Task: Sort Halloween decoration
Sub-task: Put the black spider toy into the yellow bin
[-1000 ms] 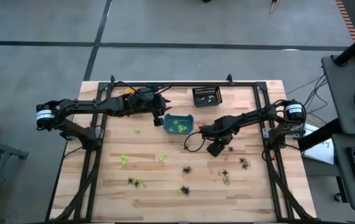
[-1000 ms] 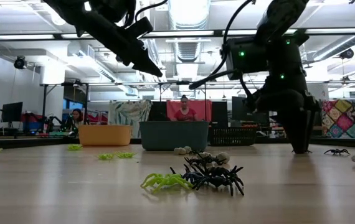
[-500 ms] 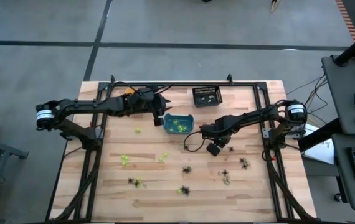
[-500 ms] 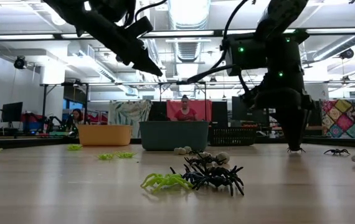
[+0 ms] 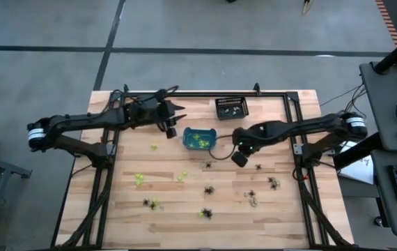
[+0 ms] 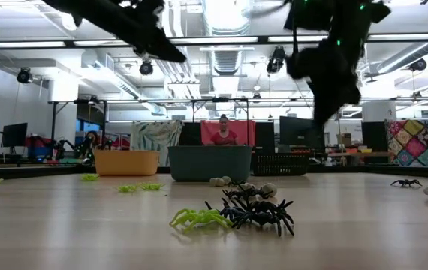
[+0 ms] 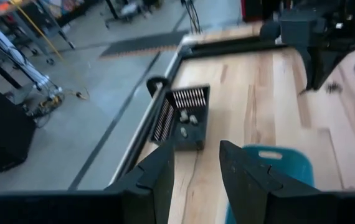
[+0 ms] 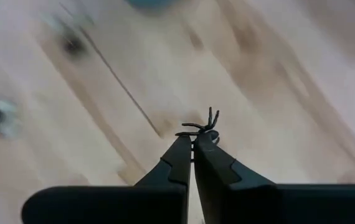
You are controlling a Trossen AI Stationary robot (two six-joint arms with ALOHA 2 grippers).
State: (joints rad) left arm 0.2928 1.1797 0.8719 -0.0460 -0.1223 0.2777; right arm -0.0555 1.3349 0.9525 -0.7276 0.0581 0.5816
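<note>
Right arm lifts a spider beside the teal bin

Right of the teal bin, the right gripper pinches what looks like a black spider; the left gripper, left of the bin, gapes empty; other spiders lie in front of the bin.

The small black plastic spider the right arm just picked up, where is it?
The black plastic spider is pinched in the right gripper, raised above the wooden table, beside the teal bin.
</note>
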